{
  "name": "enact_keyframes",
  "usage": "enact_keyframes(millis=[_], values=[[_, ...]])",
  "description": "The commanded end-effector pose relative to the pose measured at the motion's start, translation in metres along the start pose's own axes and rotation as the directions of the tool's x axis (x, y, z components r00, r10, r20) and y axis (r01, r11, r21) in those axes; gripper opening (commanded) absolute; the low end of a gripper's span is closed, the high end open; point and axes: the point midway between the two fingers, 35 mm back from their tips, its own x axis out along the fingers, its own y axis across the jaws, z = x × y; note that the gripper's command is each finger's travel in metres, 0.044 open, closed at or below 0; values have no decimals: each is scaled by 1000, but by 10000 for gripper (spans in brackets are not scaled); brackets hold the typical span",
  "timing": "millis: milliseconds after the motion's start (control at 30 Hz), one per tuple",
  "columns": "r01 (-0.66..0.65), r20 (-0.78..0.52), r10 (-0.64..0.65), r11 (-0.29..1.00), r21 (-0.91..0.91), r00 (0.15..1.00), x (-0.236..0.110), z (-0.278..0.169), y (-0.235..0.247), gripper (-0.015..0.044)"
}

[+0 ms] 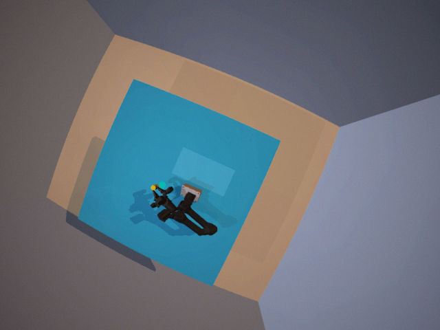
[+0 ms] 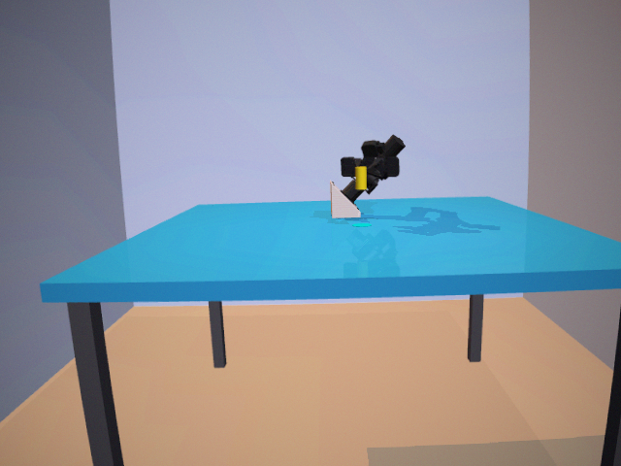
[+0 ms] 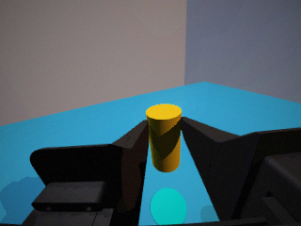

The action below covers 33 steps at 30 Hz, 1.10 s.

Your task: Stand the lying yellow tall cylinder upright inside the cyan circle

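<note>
My gripper (image 3: 164, 122) (image 2: 360, 178) (image 1: 155, 190) is shut on the yellow cylinder (image 3: 164, 137) (image 2: 360, 177) (image 1: 152, 187) and holds it upright in the air, well above the blue table (image 2: 250, 250) (image 1: 149, 124). The cyan circle (image 3: 167, 205) (image 2: 361, 224) (image 1: 162, 184) lies flat on the table below the cylinder. In the wrist view it shows between the two black fingers, under the cylinder's lower end. The cylinder does not touch the table.
The arm's white wedge-shaped base (image 2: 343, 203) (image 1: 191, 192) stands on the table just beside the circle. A paler rectangle (image 1: 203, 171) of reflected light shows on the table behind the base. The table's edges are far from the gripper.
</note>
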Motion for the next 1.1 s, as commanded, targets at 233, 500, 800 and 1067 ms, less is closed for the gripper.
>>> enact_keyframes(millis=[233,500,800,1067], values=[[3,4,-3,1000,5,1000,0,-1,-2,105],[26,-16,-26,999,21,1000,5,-10,-1,105],[63,-41,-61,997,37,997,12,-25,-1,105],[92,-53,-90,995,41,995,15,-39,-1,105]])
